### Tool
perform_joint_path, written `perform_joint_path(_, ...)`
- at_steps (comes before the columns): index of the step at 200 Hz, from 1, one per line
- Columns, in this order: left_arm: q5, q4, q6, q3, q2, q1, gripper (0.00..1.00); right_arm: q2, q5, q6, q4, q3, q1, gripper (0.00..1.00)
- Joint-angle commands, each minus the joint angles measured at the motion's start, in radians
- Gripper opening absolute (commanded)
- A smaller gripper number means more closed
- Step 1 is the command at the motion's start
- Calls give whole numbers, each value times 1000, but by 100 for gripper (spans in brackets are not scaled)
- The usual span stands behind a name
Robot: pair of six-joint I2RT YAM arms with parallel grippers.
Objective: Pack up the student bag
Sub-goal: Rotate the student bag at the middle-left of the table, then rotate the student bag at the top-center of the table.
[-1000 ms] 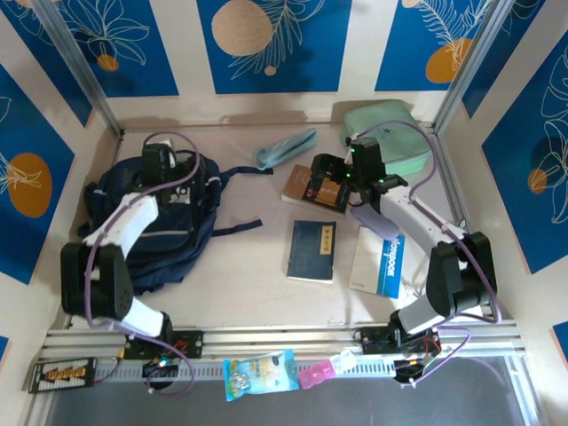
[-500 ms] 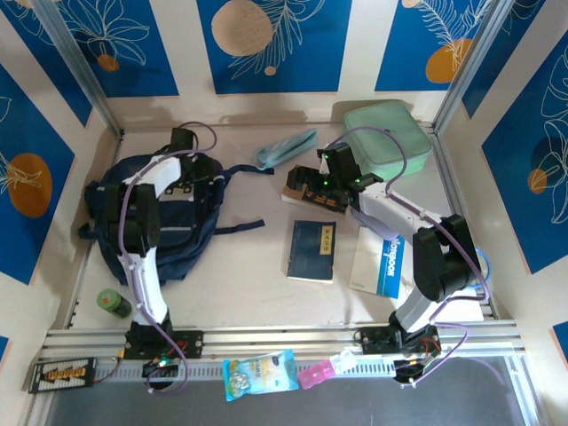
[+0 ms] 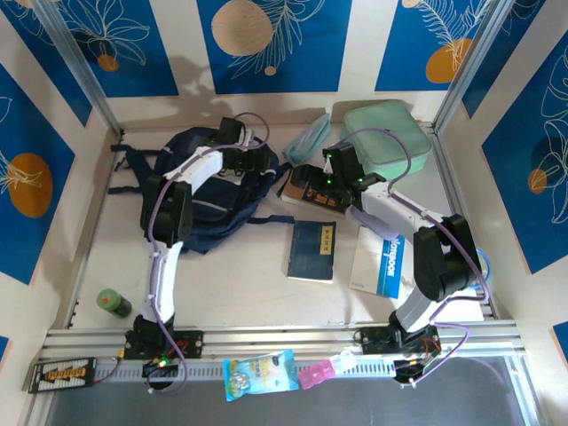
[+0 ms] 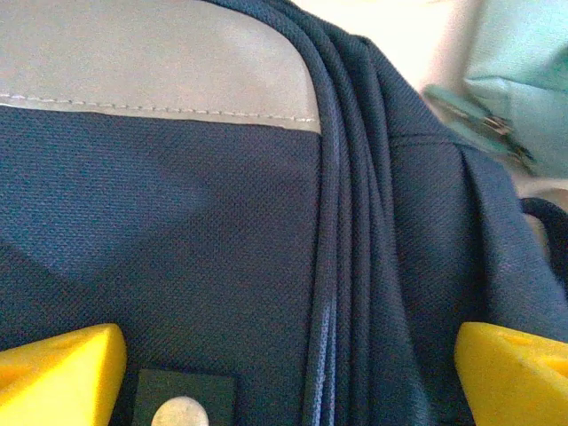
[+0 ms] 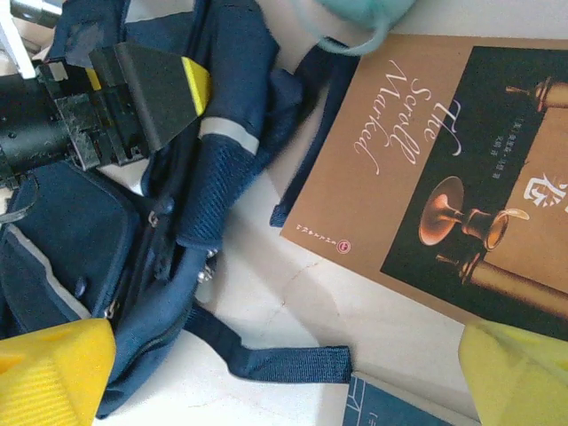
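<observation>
Lying close beneath the wide left jaws, the student bag (image 4: 222,231).

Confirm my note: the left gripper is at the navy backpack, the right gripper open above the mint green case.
One error: the right gripper is open above the brown book, not the mint green case; the right wrist view shows it. The left gripper is indeed at the navy backpack.

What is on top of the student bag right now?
The left arm reaches over the student bag, its open fingers straddling the navy panel below the grey patch. No loose item shows there; fabric under the arm is covered.
</observation>
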Motion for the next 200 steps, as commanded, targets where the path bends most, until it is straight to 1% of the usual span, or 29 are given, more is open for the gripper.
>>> perform_joint_path(1,216,14,-13,14,28,-11,95,3,-58,69,1,-28,-20,99)
perform_joint_path(10,228,20,-41,13,8,-11,95,6,-84,82,18,-36,-28,98)
perform_joint_path(20,200,14,-67,10,-31,-10,95,11,-100,93,31,-38,-33,97)
perform_joint_path(35,113,-26,-90,-1,-107,-8,99,22,-114,99,31,-23,-33,97)
perform_joint_path(50,21,-68,-117,-50,-210,2,99,40,-137,111,36,-3,-31,97)
perform_joint_path(60,-28,-75,-142,-118,-287,8,99,57,-157,132,48,5,-29,95)
perform_joint_path(76,-69,-52,-185,-282,-417,21,96,87,-194,190,114,-11,-17,92)
perform_joint_path(87,-85,-28,-228,-409,-500,34,95,114,-210,237,158,-17,-9,89)
perform_joint_path(95,-87,-10,-254,-495,-560,44,94,139,-225,259,184,-10,-1,84)
perform_joint_path(106,-94,9,-293,-601,-630,56,93,180,-251,274,195,27,9,81)
perform_joint_path(126,-117,27,-347,-748,-724,80,90,264,-280,282,154,126,35,76)
perform_joint_path(137,-124,36,-375,-809,-756,99,88,308,-264,303,142,165,55,71)
perform_joint_path(158,-116,75,-422,-892,-784,132,86,371,-249,329,172,212,80,70)
perform_joint_path(186,-118,107,-462,-934,-762,152,83,455,-196,359,130,311,92,70)
perform_joint_path(200,-123,125,-462,-946,-746,156,80,490,-160,372,95,353,91,67)
